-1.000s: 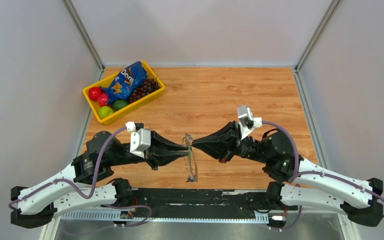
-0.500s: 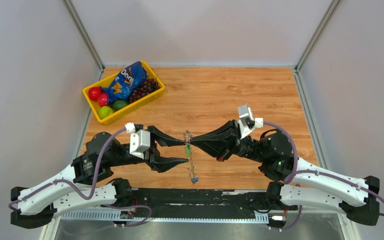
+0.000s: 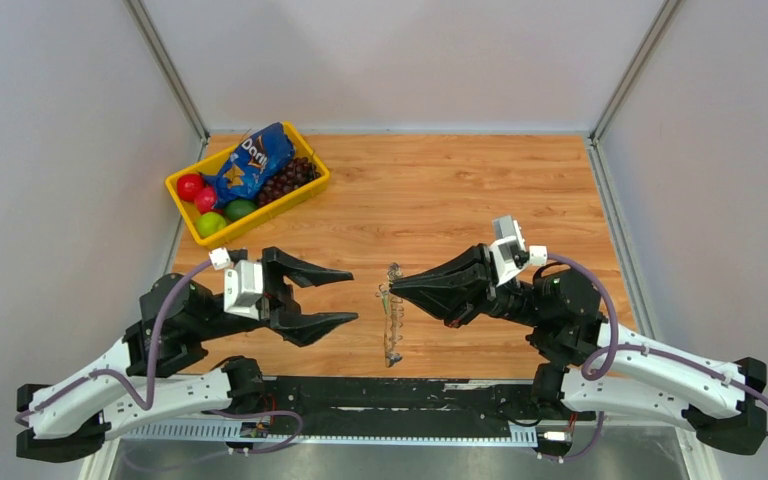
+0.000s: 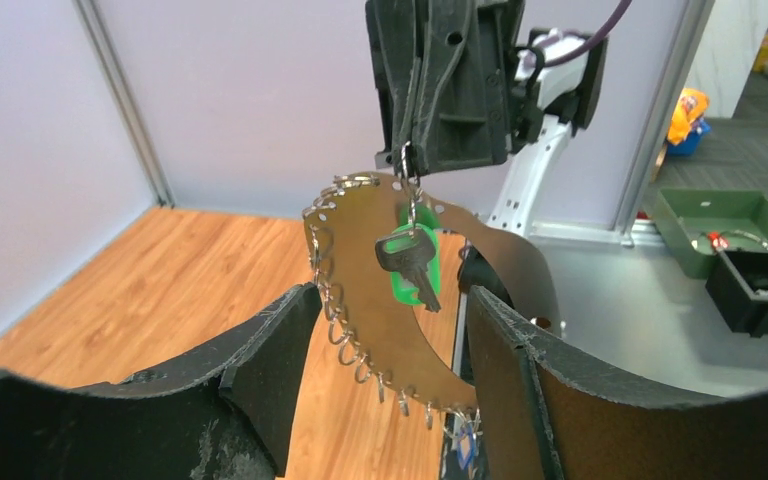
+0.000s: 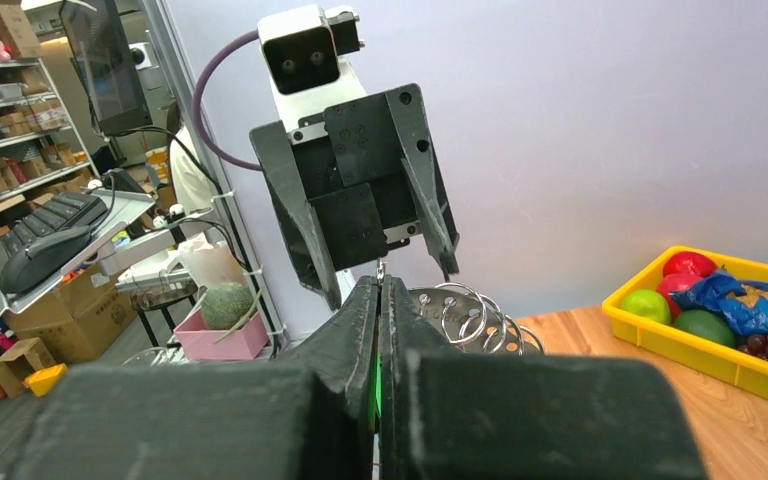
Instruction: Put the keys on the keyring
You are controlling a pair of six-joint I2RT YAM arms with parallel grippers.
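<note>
**One side gripping, the other wide**

Centre of the top view: my right claw (image 3: 393, 286) is pinched fully closed on the upper edge of the keyring (image 3: 392, 318), which hangs below it over the bench (image 3: 480, 190). The keys (image 4: 408, 250) (green tag behind them) dangle just under that claw's tip, against the keyring. Left of centre, my left claw (image 3: 354, 294) gapes wide, holds nothing, and is apart from the keyring.

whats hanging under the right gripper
A large thin silvery hoop fringed with small rings, with a small dark key and bright green tag dangling alongside. Shut fingers of the right gripper hide the pinch point.
</note>
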